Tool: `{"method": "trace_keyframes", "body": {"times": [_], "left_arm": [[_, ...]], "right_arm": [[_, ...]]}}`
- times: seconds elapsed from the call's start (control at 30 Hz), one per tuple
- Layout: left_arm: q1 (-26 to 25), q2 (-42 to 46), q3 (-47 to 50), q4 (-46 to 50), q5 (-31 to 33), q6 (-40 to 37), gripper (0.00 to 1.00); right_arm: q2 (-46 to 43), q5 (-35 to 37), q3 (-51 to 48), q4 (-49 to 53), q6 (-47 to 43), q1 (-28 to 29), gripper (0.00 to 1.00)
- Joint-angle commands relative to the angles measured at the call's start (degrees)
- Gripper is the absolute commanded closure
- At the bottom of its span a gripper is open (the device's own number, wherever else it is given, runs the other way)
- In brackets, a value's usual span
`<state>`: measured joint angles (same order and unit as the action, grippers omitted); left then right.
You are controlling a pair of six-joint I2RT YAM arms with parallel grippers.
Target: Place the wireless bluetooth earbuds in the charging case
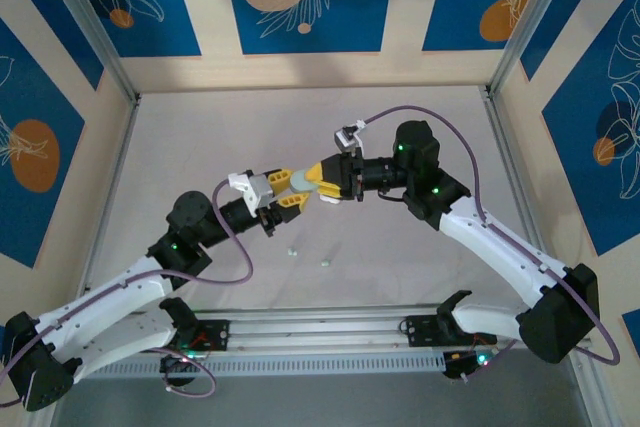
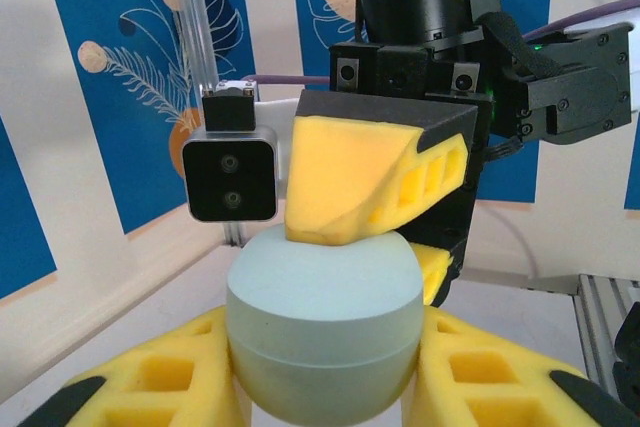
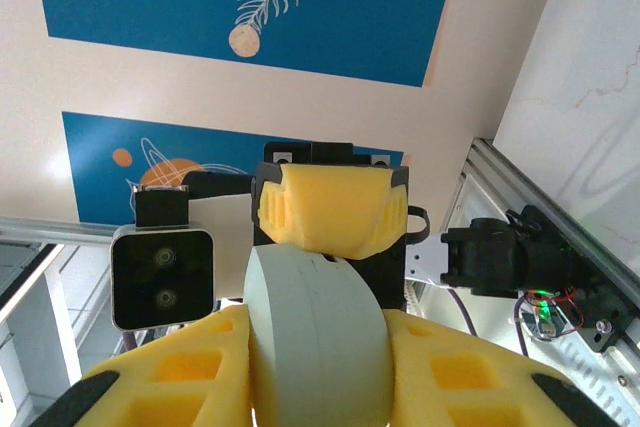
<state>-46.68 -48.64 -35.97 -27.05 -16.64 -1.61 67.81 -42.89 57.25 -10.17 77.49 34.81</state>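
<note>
Top external view: the left jaws and right jaws meet at mid-frame, both closed on the pale case (image 1: 300, 180) above the counter (image 1: 200, 137). Two earbuds (image 1: 291, 250) lie loose just below centre, so I judge the step to be opening the case, which next calls for parting the lid before fetching an earbud. Left wrist view adds what the top cannot: the case (image 2: 320, 317), seam shut, sits low centre between the left jaws while the right jaws pinch its top. Right wrist view reverses this, with the case (image 3: 315, 337) edge-on in the right jaws.
</note>
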Motion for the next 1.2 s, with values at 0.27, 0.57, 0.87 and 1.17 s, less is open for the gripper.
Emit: {"method": "trace_keyframes", "body": {"times": [0.27, 0.57, 0.87, 1.17], "left_arm": [[-0.35, -2.06, -1.83, -4.24, -1.77, 4.14, 0.54], [-0.35, -1.79, -1.58, -6.72, -1.95, 5.57, 0.49], [-0.36, -1.79, -1.56, -6.9, -1.46, 5.36, 0.49], [-0.37, -1.99, -1.43, -7.51, -1.28, 5.74, 0.48]], "right_arm": [[-1.11, 0.03, -0.92, -8.14, 3.64, 0.68, 0.79], [-1.02, 0.36, -1.75, -8.02, 3.66, 0.45, 0.78], [-1.01, 0.75, -1.88, -7.67, 3.44, 0.37, 0.79], [-1.14, 1.06, -2.41, -7.66, 3.36, 0.15, 0.78]]}}
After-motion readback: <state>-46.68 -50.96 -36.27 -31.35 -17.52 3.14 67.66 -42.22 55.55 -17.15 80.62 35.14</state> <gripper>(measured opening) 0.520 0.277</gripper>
